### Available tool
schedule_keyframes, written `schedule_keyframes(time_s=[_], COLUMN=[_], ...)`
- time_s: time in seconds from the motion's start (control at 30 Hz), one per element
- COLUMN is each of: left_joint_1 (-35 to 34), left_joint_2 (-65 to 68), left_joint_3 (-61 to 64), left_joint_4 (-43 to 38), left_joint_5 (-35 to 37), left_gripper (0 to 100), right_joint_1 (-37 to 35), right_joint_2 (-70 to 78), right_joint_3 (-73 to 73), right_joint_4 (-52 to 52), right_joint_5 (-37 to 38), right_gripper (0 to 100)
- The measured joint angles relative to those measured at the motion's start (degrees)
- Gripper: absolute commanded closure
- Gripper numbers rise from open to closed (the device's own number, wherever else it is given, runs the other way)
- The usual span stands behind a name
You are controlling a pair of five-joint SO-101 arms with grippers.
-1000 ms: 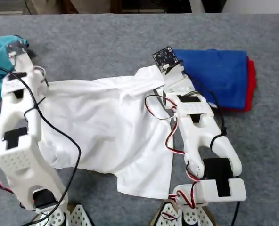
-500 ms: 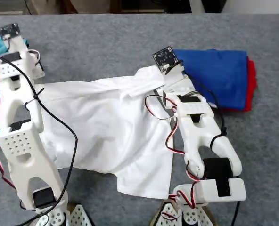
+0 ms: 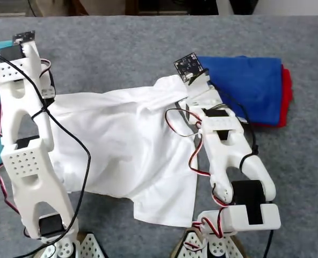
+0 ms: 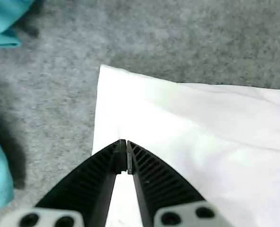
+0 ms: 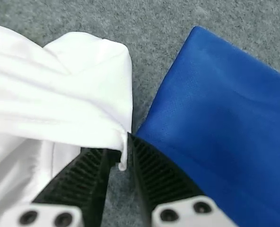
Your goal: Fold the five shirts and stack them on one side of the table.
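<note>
White shirt (image 3: 121, 145) pinched in right tool (image 5: 125, 150)

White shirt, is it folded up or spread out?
Spread out. The white shirt lies wide and rumpled across the table, unlike the neatly folded blue shirt.

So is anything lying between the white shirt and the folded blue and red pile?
Nothing visible. Only bare table lies between the white shirt and the blue shirt; the right gripper pinches the white shirt's edge there.
</note>
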Motion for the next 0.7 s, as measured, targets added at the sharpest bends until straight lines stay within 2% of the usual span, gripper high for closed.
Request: schedule_keyframes(time_s=[0.5,0.7], left_joint_1=[-0.1,-0.1], left_joint_2=[0.0,-4.7], left_joint_3=[3.1,3.5], left_joint_4=[0.3,0.3], left_joint_5=[-2.6,-2.6], left_gripper=[98,98], right_joint_1=[0.0,0.0], right_joint_2=[0.0,0.0], right_joint_3=[0.0,0.0], right_joint_4=[0.0,0.0], right_joint_5=[0.0,0.0], right_gripper=[99.8,99.8])
